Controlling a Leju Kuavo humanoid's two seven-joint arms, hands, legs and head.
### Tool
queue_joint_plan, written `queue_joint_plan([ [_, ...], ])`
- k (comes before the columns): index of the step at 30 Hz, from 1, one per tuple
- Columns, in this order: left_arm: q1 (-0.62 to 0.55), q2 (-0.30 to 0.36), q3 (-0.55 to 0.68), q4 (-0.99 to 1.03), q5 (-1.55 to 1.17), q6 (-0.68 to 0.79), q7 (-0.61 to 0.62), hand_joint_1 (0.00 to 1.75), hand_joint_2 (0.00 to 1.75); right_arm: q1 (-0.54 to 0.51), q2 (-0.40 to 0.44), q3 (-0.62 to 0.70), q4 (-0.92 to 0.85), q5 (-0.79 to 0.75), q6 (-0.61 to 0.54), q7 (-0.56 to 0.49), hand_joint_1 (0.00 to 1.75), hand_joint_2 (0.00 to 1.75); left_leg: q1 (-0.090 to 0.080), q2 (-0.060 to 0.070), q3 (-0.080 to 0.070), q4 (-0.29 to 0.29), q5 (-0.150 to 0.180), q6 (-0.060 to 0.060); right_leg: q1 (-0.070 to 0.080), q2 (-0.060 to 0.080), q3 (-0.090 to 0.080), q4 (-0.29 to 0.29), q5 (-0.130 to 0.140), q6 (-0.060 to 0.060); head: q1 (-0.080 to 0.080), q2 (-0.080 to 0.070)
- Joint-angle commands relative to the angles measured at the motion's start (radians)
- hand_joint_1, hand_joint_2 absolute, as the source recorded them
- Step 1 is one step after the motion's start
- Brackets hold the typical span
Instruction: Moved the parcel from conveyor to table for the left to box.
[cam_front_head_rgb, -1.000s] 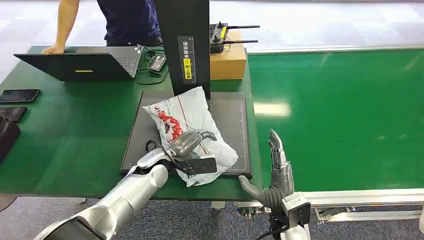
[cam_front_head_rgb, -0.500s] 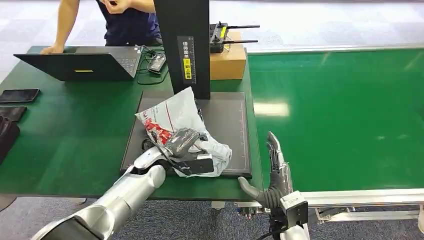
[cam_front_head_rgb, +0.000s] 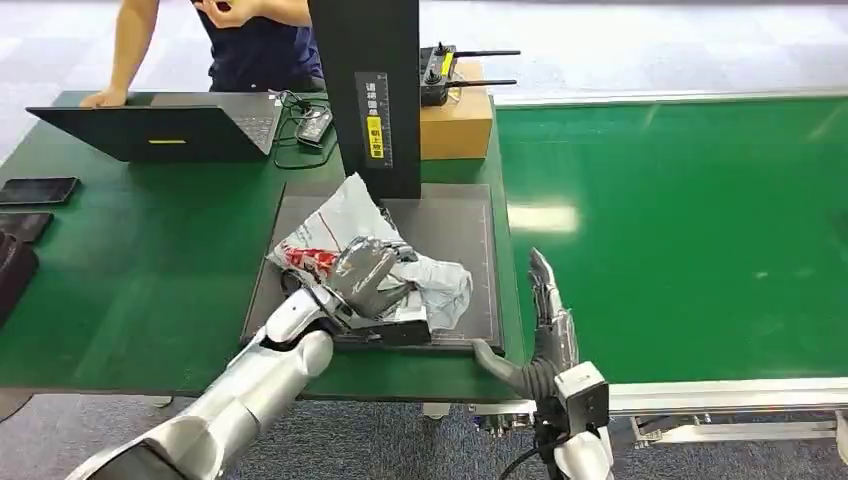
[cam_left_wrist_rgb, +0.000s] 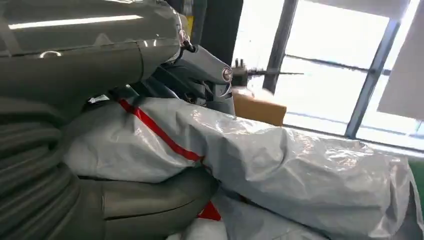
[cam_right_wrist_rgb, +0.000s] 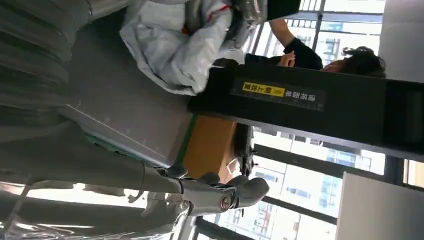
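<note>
Soft, light, slippery parcel (cam_front_head_rgb: 400, 265) on the bench (cam_front_head_rgb: 140, 270); clamped by left robot hand (cam_front_head_rgb: 372, 272). Best gripped mid-bulk. Right robot hand (cam_front_head_rgb: 545, 325), at four o'clock, spread apart.

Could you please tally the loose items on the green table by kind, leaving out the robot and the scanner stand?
Parcel: 1
Laptop: 1
Cardboard box: 1
Phones: 2
Antenna controller: 1
Small grey device: 1
Dark pouch: 1
Total: 8

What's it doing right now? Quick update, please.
Left hand grips parcel on dark mat. Right hand open at table edge. Black post close behind.
</note>
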Motion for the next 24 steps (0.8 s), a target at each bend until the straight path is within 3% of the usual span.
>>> queue_joint_plan([
  [1, -0.003, 0.179, 0.136, -0.371, -0.089, 0.041, 0.079, 1.75, 1.75, 0.014, 0.007, -0.007, 0.029, 0.002, -0.012, -0.015, 0.0, 1.75, 0.001, 0.002, -0.001, 0.0, 0.0, -0.003, 0.001, 0.003, -0.001, 0.0, 0.001, 0.001, 0.0, 0.0],
  [7, -0.096, 0.195, 0.281, -0.281, -0.181, 0.085, 0.147, 1.75, 1.75, 0.044, 0.014, -0.03, -0.011, 0.008, -0.006, -0.004, 0.0, 1.75, 0.002, 0.001, -0.002, 0.002, 0.0, -0.003, 0.002, 0.002, -0.003, 0.001, 0.0, 0.001, 0.0, 0.0],
  [17, -0.124, 0.345, 0.567, -0.076, -0.282, 0.22, 0.254, 1.75, 1.75, 0.048, 0.018, 0.003, 0.027, -0.02, 0.002, -0.018, 0.0, 1.75, 0.002, 0.005, 0.001, -0.001, 0.0, -0.004, 0.002, 0.006, -0.001, 0.0, 0.001, 0.0, 0.0, 0.0],
  [21, -0.091, 0.435, 0.658, -0.029, -0.515, 0.22, 0.451, 1.75, 1.75, 0.013, 0.025, 0.009, 0.058, -0.022, 0.014, -0.017, 0.0, 1.75, 0.003, 0.008, 0.002, -0.002, 0.0, -0.004, 0.002, 0.009, -0.001, 0.0, 0.001, 0.0, 0.0, 0.0],
  [24, -0.098, 0.497, 0.583, 0.044, -0.541, 0.22, 0.585, 1.75, 1.75, -0.003, 0.03, 0.01, 0.07, -0.025, 0.013, -0.015, 0.0, 1.75, 0.003, 0.01, 0.002, -0.003, 0.0, -0.005, 0.002, 0.012, -0.001, 0.0, 0.002, 0.0, 0.0, 0.0],
])
